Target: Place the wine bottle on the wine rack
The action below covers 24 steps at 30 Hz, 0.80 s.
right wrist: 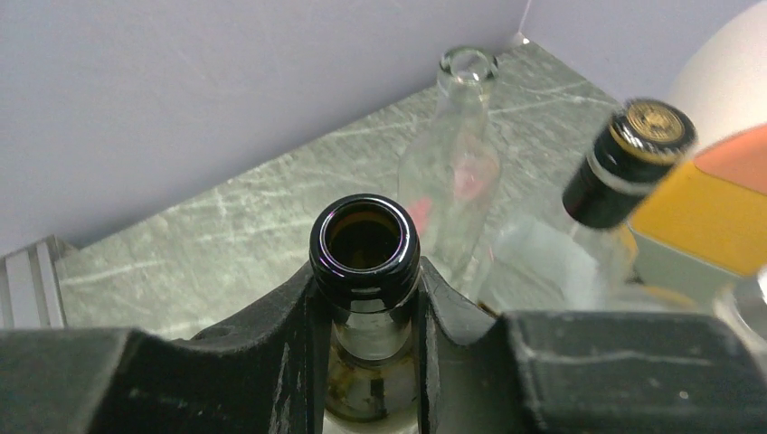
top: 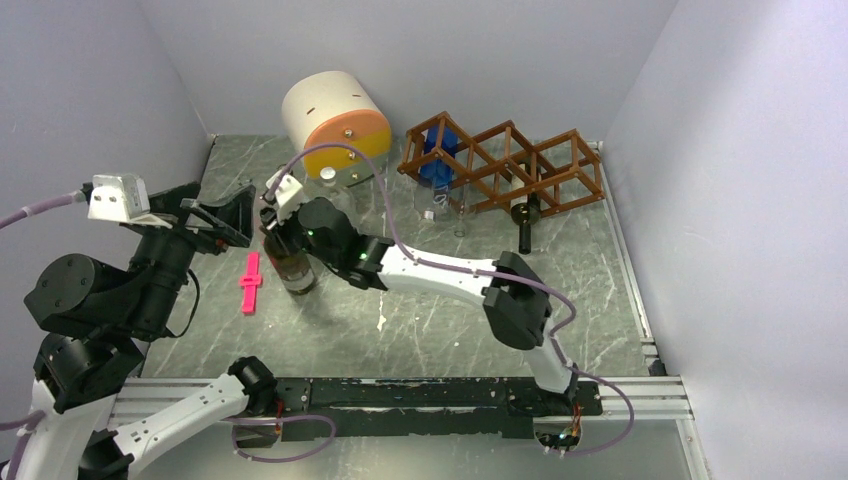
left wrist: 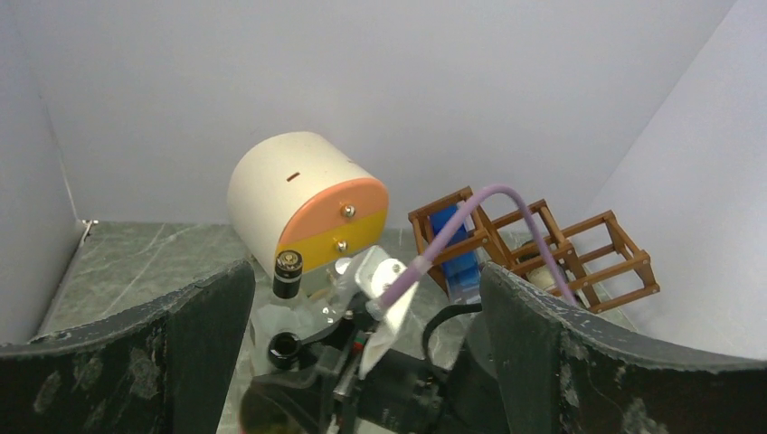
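Gripping wine bottle (top: 295, 268) neck: right claw (right wrist: 365, 307), clamped tight.
Left claw (left wrist: 366, 276): spread wide, holding nothing.
Risk: likely slipping on tilt; clipping clear bottle (right wrist: 452, 154) nearby.

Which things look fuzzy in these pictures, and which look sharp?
Right wrist view: the dark wine bottle pinched in the right gripper is sharp, while the gold-capped bottle and the clear bottle behind it look smeared. Left wrist view: the cream-and-orange drum is crisp, and the nearby fingers are dark. Top view: even light, with only soft shadows.
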Motion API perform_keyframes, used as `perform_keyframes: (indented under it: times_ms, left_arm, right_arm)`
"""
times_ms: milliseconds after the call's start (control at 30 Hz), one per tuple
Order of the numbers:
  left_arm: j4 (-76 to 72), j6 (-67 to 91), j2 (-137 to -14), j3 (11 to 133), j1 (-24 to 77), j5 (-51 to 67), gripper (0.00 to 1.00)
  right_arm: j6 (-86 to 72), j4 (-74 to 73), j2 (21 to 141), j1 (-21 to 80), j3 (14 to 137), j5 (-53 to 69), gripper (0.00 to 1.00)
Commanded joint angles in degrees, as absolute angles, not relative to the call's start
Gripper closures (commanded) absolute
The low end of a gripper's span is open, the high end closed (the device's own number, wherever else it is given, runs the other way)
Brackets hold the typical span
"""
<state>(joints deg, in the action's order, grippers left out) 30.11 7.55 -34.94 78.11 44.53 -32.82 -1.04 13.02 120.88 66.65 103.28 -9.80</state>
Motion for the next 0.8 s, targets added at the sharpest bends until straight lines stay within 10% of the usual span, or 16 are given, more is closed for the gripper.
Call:
perform_keyframes:
  times_ms: [0,767]
  left_arm:
    - [31.29,9.81,-33.87,76.04,44.74,-32.56,0.02]
    - [20.60,11.17,-38.49,51.63,44.74,0.18,0.05]
  right_arm:
    - [1.14,17.99,109.65,66.77,95.48,-14.54,1.00]
    - [-6.58,5.88,70.93,64.71,69.06,-31.60,1.00]
